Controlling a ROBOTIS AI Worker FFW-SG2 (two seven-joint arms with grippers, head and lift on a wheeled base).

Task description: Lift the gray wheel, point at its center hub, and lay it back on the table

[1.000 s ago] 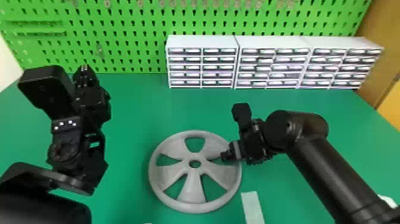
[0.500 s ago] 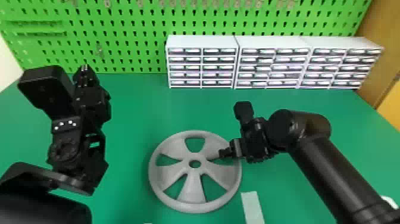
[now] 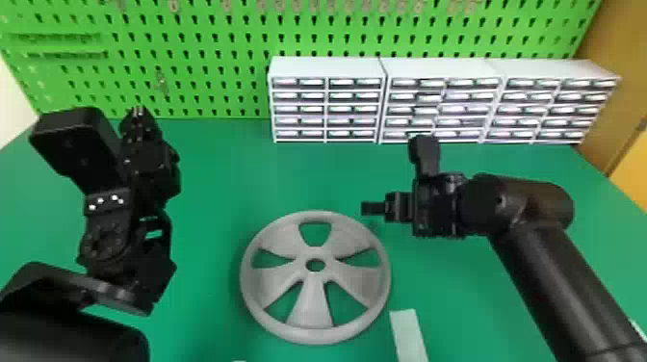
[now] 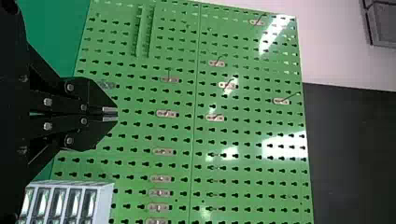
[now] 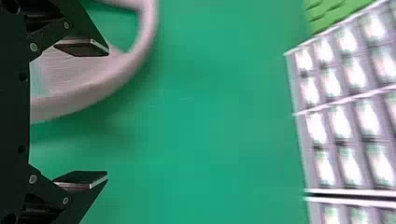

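With the gray wheel [image 3: 313,286] flat and well forward of the counter's back edge [image 3: 221,121], its rim [image 3: 313,336] is best straddled squarely by the wide right jaws, if lifting is next, the closed left jaws being kept clear.

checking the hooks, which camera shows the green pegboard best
The left wrist view, since the green pegboard spreads wide there, with its metal hooks clear. The head view shows its lower part; the right wrist view, a small patch.

left pincer [image 3: 138,111]: closed, raised, aimed forward | right pincer [image 3: 364,208]: spread wide, aimed toward robot's left
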